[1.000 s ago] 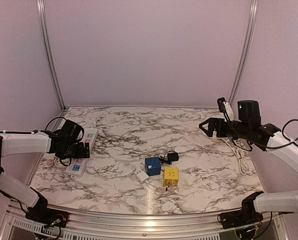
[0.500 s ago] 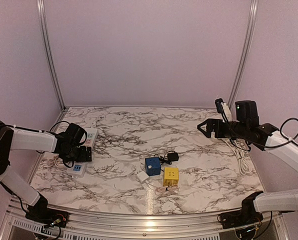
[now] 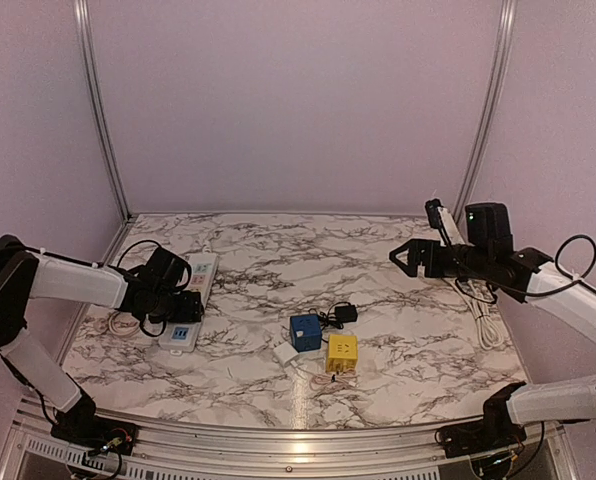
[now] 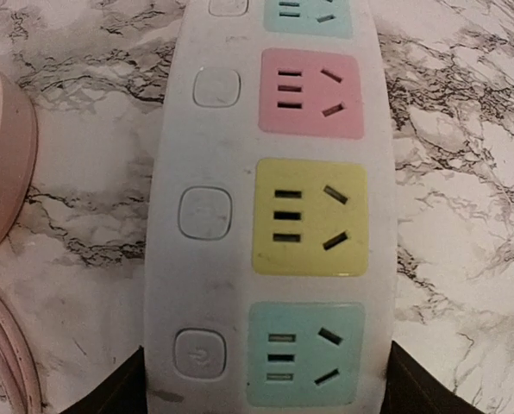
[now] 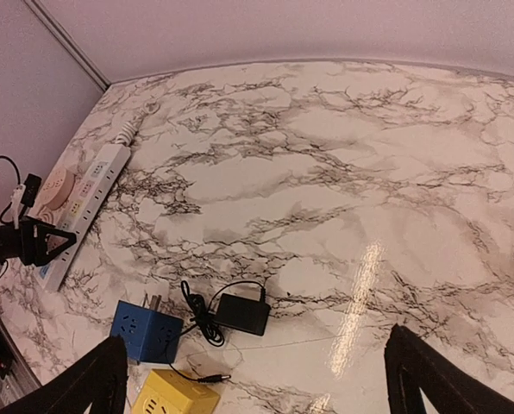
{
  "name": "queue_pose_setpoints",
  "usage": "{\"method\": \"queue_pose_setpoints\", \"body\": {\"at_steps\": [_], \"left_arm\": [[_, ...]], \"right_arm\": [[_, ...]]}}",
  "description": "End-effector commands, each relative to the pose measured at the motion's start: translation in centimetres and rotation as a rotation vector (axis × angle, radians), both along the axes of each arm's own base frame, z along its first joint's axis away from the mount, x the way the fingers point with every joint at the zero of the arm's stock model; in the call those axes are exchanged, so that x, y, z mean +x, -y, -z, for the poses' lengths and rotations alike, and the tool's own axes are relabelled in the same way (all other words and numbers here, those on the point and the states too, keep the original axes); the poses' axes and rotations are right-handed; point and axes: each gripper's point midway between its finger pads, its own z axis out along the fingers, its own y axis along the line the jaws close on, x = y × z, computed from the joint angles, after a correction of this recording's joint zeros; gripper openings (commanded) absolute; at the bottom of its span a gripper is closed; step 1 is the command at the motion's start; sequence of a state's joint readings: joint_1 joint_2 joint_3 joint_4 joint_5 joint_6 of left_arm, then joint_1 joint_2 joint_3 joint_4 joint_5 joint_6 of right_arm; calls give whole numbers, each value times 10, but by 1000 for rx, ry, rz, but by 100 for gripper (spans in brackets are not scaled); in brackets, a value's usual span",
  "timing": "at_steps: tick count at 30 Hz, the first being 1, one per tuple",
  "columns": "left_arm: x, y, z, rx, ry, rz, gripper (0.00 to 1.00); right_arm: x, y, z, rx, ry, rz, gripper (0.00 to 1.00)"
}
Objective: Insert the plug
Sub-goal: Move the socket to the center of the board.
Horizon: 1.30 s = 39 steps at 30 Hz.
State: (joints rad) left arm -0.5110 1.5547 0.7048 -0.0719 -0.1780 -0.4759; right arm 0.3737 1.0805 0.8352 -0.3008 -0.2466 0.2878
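Note:
The black plug (image 3: 346, 314) with its coiled cord lies mid-table, also seen in the right wrist view as the plug (image 5: 243, 312). A white power strip (image 3: 200, 277) with coloured sockets lies at the left. My left gripper (image 3: 181, 305) is closed on its near end. In the left wrist view the power strip (image 4: 266, 172) fills the gap, and both fingers press its edges by the teal socket. My left gripper (image 4: 266, 375) holds it low on the table. My right gripper (image 3: 410, 256) hovers open high at the right. In its own view my right gripper (image 5: 255, 341) is empty.
A blue cube socket (image 3: 304, 331), a yellow cube socket (image 3: 341, 352) and a small white adapter (image 3: 285, 354) sit beside the plug. A pink round socket (image 4: 3, 172) and pink cord (image 4: 15, 345) lie left of the strip. A white cable (image 3: 483, 318) runs along the right edge.
My left gripper moved right and toward the front, narrowed onto the power strip, and the strip shifted right with it. The right gripper drifted slightly left.

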Motion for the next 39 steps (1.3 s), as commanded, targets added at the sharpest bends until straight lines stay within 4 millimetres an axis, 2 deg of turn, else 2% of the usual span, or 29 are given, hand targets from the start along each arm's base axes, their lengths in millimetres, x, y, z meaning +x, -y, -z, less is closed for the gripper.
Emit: {"method": "queue_pose_setpoints", "body": {"at_steps": [1, 5, 11, 16, 25, 29, 35, 39], "left_arm": [[-7, 42, 13, -72, -53, 52, 65], [-1, 68, 17, -95, -59, 57, 66], [1, 110, 19, -94, -54, 73, 69], [-6, 128, 31, -93, -63, 29, 70], [-25, 130, 42, -43, -52, -5, 85], [-30, 128, 39, -41, -42, -10, 98], [-31, 120, 14, -77, 16, -39, 99], [-29, 118, -15, -131, 79, -47, 99]], "right_arm": [[-2, -12, -5, 34, 13, -30, 98], [-9, -27, 4, 23, 1, -79, 98], [-28, -71, 28, -71, -30, -192, 99], [-41, -104, 47, -165, -42, -222, 98], [-52, -159, 71, -260, -47, -254, 97], [-47, -172, 78, -253, -57, -258, 96], [-52, -195, 90, -329, -62, -291, 96], [-52, -199, 107, -376, -80, -263, 95]]}}
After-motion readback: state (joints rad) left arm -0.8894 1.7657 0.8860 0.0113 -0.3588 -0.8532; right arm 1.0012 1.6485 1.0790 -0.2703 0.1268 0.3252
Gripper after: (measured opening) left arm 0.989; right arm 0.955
